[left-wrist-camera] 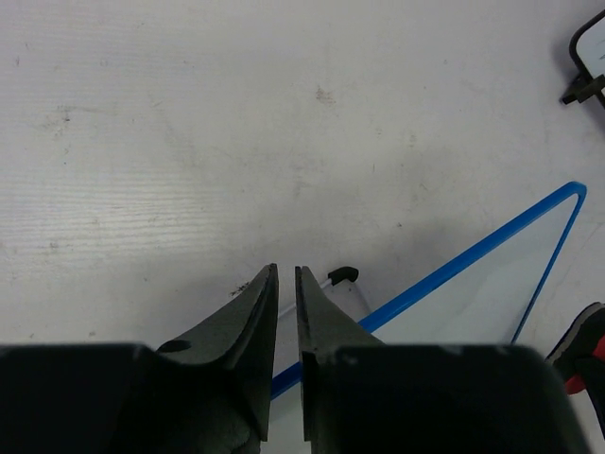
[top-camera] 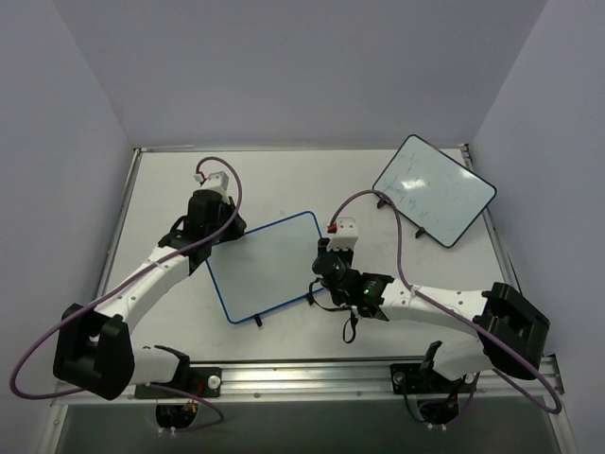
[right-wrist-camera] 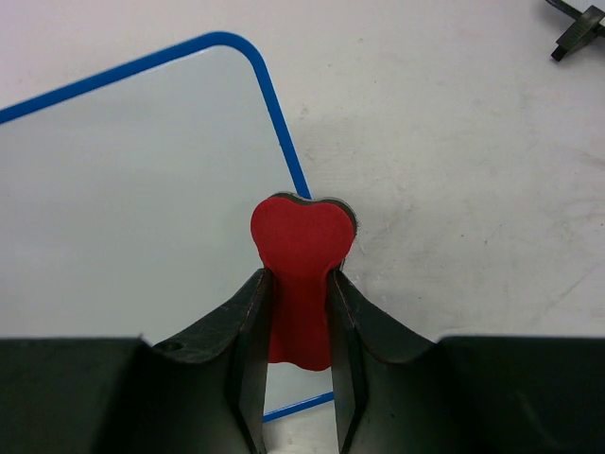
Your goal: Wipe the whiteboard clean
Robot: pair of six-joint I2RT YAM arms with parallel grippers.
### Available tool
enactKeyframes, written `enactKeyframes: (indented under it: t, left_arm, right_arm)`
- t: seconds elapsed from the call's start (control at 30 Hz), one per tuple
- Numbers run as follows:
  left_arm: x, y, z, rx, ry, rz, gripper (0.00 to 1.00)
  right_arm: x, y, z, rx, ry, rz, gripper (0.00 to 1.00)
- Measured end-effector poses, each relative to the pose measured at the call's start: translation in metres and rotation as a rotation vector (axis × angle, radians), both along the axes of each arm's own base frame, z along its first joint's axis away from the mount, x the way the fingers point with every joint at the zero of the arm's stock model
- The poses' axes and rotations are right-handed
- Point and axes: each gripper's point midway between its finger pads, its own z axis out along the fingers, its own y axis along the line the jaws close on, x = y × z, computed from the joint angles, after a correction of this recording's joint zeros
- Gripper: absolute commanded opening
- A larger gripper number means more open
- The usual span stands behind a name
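The whiteboard [top-camera: 269, 267], white with a blue rim, lies flat mid-table; its surface looks clean. It also shows in the left wrist view [left-wrist-camera: 473, 303] and the right wrist view [right-wrist-camera: 123, 189]. My right gripper [top-camera: 328, 248] [right-wrist-camera: 301, 274] is shut on a red eraser [right-wrist-camera: 302, 246], which sits at the board's right edge. My left gripper [top-camera: 234, 227] [left-wrist-camera: 286, 274] is shut with only a thin slit between its fingers and holds nothing. Its tips reach just past the board's far edge, beside a small black foot [left-wrist-camera: 342, 275].
A second whiteboard with a black rim [top-camera: 435, 189] and faint marks lies at the far right; its corner shows in the left wrist view [left-wrist-camera: 591, 47]. One of its black feet [right-wrist-camera: 572, 33] shows in the right wrist view. White walls enclose the table.
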Motion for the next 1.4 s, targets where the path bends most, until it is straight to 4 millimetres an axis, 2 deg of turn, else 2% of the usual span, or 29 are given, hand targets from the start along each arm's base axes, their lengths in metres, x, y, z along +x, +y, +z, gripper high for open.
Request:
enactKeyframes:
  t: [0.03,0.07,0.2,0.3,0.4,0.6,0.7,0.77,1.0,1.17,1.33,1.4]
  left_arm:
    - [0.001,0.000,0.003,0.000,-0.003,0.001,0.29]
    - [0.002,-0.001,0.007,0.000,-0.009,0.001,0.31]
    - [0.011,-0.001,0.030,-0.010,-0.049,0.017,0.36]
    - [0.018,0.001,0.046,-0.017,-0.080,0.033,0.37]
    - [0.024,0.004,0.064,-0.024,-0.107,0.049,0.38]
    - [0.031,0.004,0.119,-0.061,-0.206,0.059,0.39]
    - [0.029,0.003,0.143,-0.084,-0.251,0.051,0.39]
    - [0.026,0.003,0.150,-0.094,-0.265,0.044,0.40]
    - [0.015,0.001,0.153,-0.110,-0.271,0.017,0.40]
    - [0.011,-0.001,0.140,-0.110,-0.241,0.000,0.40]
    - [0.008,-0.001,0.124,-0.103,-0.209,-0.006,0.40]
    - [0.007,-0.001,0.122,-0.103,-0.203,-0.006,0.40]
  right_arm:
    - [0.000,0.000,0.005,0.007,-0.003,-0.001,0.00]
    - [-0.001,-0.001,0.010,0.014,-0.005,-0.003,0.00]
    - [-0.004,-0.007,0.022,0.031,0.004,-0.017,0.00]
    - [-0.007,-0.020,0.024,0.031,0.029,-0.051,0.00]
    - [-0.009,-0.043,0.023,0.027,0.067,-0.116,0.00]
    - [-0.021,-0.103,0.026,0.081,0.139,-0.304,0.03]
    - [-0.028,-0.124,0.024,0.115,0.175,-0.378,0.04]
    - [-0.033,-0.135,0.016,0.131,0.208,-0.415,0.08]
    - [-0.047,-0.171,-0.030,0.160,0.336,-0.522,0.08]
    - [-0.040,-0.187,-0.058,0.177,0.409,-0.584,0.09]
    - [-0.034,-0.192,-0.076,0.201,0.457,-0.590,0.20]
    - [-0.032,-0.192,-0.079,0.217,0.462,-0.587,0.29]
